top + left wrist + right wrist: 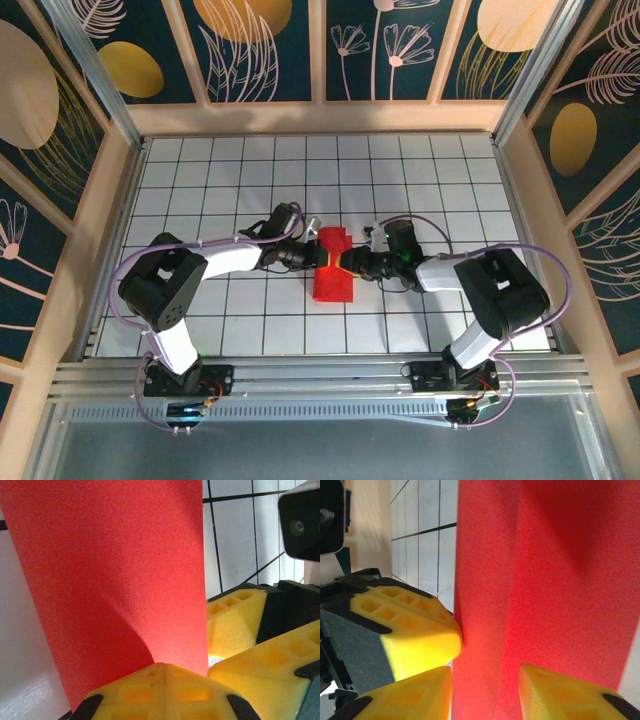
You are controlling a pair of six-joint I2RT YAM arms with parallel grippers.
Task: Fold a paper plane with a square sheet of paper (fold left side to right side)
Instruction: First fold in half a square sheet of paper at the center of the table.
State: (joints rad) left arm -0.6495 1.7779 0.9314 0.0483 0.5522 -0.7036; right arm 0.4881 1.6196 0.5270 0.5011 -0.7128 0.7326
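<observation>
The red sheet of paper [332, 285] sits at the middle of the desk [250, 170]. Its long edges run about straight from the far side toward the near edge. It is thin, matte and plain, with a fine grain up close. A soft lengthwise bend throws a shadow across it. I cannot tell whether its ends rest on the desk or hang just above it.

My left fingers [130, 695] are closed tight, their yellow pads meeting along a hairline seam. The paper rises straight out of that seam, so they are clamped on the sheet. My right fingers [570, 697] stand partly apart, one on each side of the sheet, which runs up between them. I cannot tell whether either pad presses the paper. From the right wrist, a left pad's rounded tip touches the sheet's edge just beside my right fingers. From above, both pairs meet at the sheet's middle from opposite sides.

The pads are yellow wedges with moulded square recesses, set in black mounts. The desk is white with thin black grid lines. Around it stand dark blue wall panels [260, 50] with gold and white plant drawings in pale wooden frames.
</observation>
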